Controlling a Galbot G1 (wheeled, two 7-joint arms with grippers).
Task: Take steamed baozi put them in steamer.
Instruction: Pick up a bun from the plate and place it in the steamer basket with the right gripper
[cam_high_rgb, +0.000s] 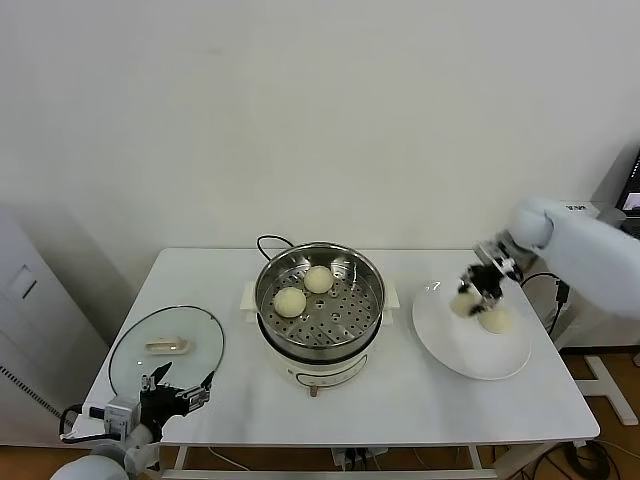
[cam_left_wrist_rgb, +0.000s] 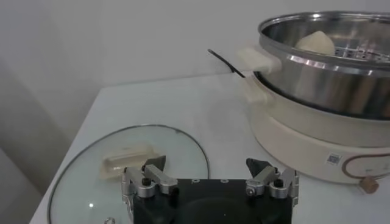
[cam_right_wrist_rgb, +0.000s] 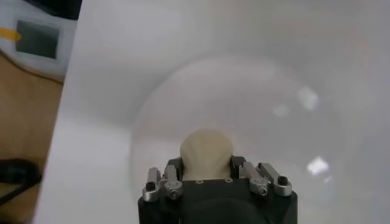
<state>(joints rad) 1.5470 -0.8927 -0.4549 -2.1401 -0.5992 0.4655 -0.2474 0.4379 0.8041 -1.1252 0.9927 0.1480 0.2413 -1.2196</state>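
White table (cam_high_rgb: 400, 400), steamer (cam_high_rgb: 372, 285) holding two baozi (cam_high_rgb: 290, 301)

White table (cam_high_rgb: 400, 400), plain white wall (cam_high_rgb: 300, 100)

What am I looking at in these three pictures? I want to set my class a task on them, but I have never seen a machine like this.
It is a two-armed robot at a white table. The wide picture comes from a camera on its head; the other two from cameras on its wrists. In the middle stands a steel steamer with two buns inside. On the robot's right is a white plate with one bun lying on it. The right gripper is closed on another bun just above the plate. On the left lies a glass lid. The left gripper waits open near the lid, holding nothing.
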